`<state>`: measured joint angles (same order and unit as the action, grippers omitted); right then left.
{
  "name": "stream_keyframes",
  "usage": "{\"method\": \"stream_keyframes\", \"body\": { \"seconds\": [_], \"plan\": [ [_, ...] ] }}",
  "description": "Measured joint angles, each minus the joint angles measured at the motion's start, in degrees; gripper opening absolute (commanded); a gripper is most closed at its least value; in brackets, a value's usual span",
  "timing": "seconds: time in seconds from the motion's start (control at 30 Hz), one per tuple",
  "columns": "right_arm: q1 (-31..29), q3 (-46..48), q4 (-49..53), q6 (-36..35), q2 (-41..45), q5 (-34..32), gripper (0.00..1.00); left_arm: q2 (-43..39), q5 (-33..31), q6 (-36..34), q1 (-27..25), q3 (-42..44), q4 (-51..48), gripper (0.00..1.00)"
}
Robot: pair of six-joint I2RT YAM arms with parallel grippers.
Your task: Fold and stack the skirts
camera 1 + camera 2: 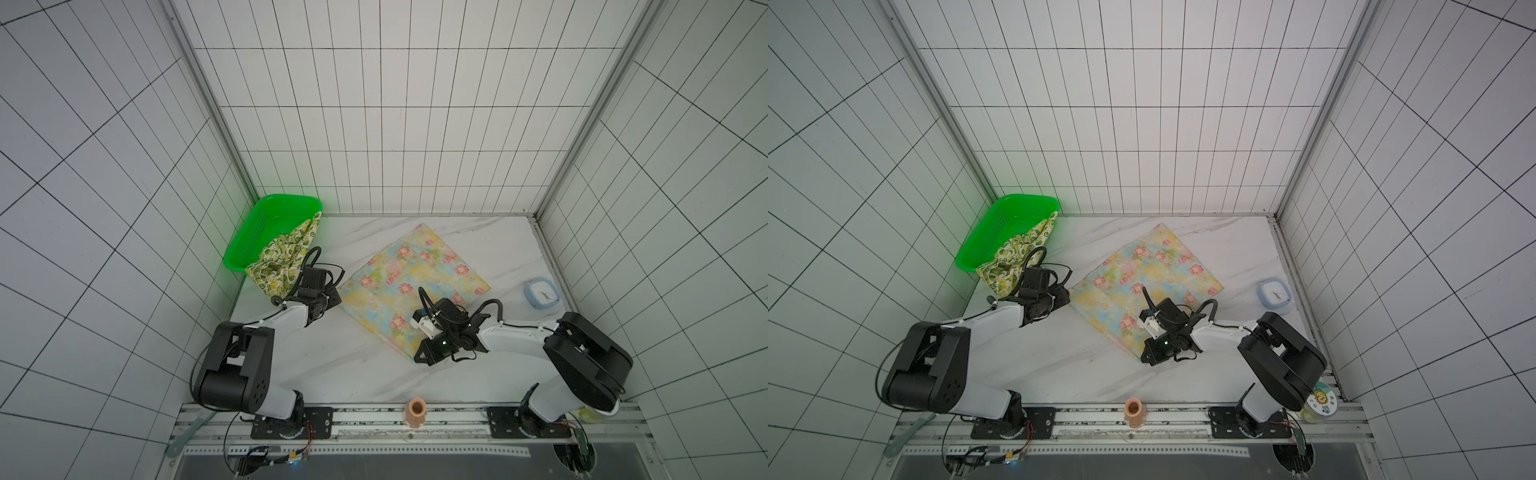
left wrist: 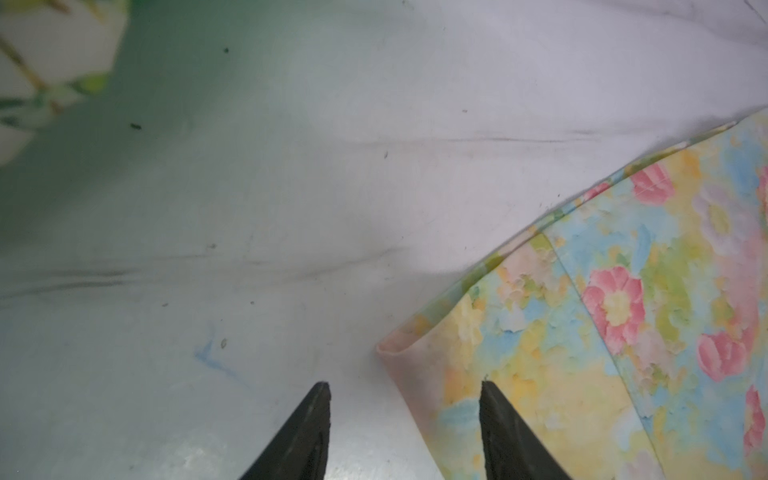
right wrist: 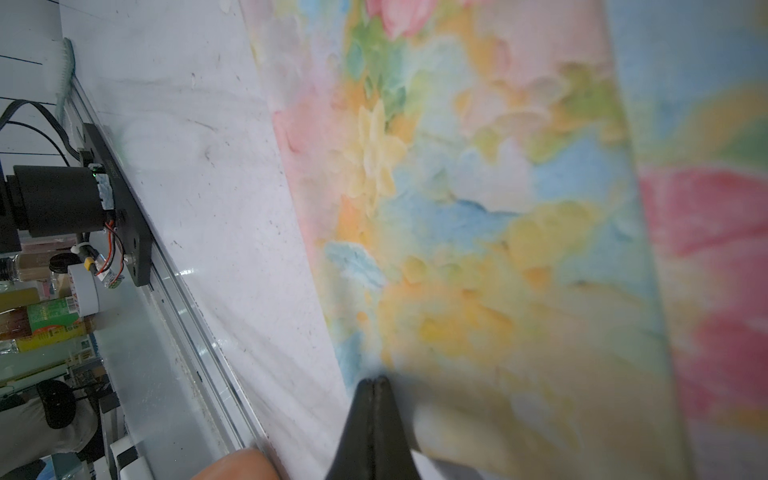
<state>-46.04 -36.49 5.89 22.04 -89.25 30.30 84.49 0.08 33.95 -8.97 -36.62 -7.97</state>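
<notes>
The floral skirt (image 1: 415, 266) is showing thin, matt cloth, and the lemon skirt (image 1: 282, 266) is showing soft, crumpled cloth. The far-left basket (image 1: 249, 232) is gleaming as perforated green plastic. The marble-look tabletop (image 1: 332, 365) is looking smooth, faintly glossy and lightly scuffed.

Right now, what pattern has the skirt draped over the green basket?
Yellow lemons, green leaves on cream; the skirt shows best in a top view.

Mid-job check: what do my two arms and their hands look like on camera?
Both arms, left arm and right arm, have glossy white links between bulky matte-black joint housings, with black cables looping at the wrists. Each hand, left hand and right hand, ends in two tapered black fingers. The right wrist carries a small white block.
</notes>
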Motion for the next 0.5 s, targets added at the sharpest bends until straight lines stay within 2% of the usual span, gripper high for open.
{"method": "stream_keyframes", "body": {
  "seconds": [0.4, 0.5],
  "plan": [
    [0.4, 0.0, 0.2, 0.0, 0.0, 0.4, 0.0, -0.2, 4.5, 3.4, 0.0, 4.9, 7.8, 0.5],
    [0.4, 0.0, 0.2, 0.0, 0.0, 0.4, 0.0, -0.1, 4.8, 4.2, 0.0, 5.4, 9.3, 0.46]
  ]
}}
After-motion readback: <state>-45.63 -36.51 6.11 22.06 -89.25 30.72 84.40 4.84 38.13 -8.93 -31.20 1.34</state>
